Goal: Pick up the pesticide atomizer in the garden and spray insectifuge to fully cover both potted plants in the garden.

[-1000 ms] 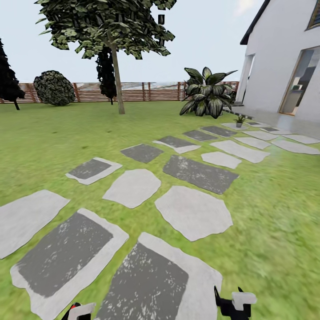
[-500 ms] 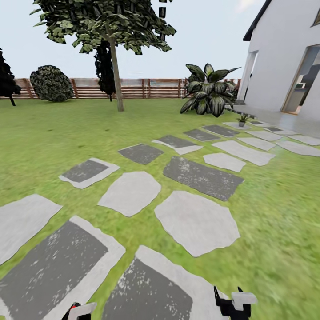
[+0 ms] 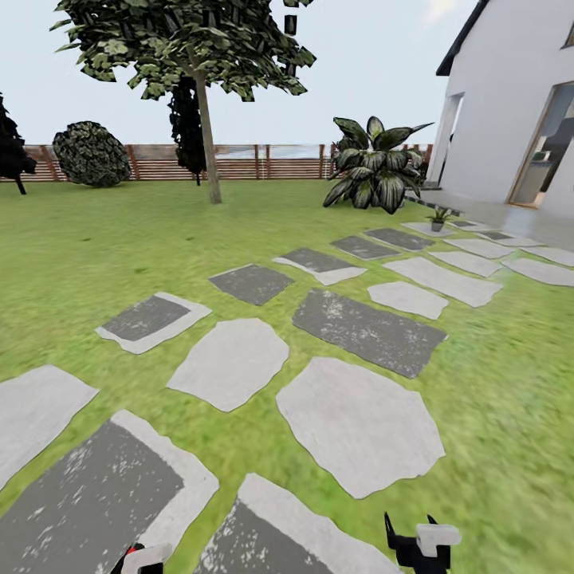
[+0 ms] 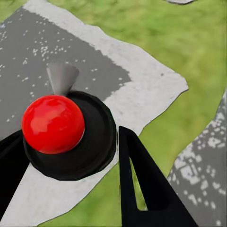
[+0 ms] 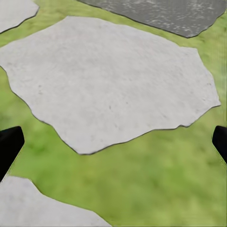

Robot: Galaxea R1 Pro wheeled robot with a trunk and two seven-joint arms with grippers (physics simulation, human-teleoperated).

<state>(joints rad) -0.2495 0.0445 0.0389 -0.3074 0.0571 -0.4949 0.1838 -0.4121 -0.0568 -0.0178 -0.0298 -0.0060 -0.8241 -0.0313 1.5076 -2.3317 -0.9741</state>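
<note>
Head view: a small potted plant (image 3: 437, 220) is seen far ahead on the stepping stones (image 3: 363, 331) near the house (image 3: 510, 104). In the left wrist view the pesticide atomizer (image 4: 64, 135), red-capped, is clamped between the left gripper (image 4: 71, 179) fingers. The right gripper (image 5: 113, 142) fingers are spread wide over lawn (image 5: 142, 179).

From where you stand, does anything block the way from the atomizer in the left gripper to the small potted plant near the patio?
Nothing visible does. Open lawn and flat stepping stones lie between the atomizer in the left gripper and the potted plant. The big striped-leaf plant stands beyond it, off that line.
</note>
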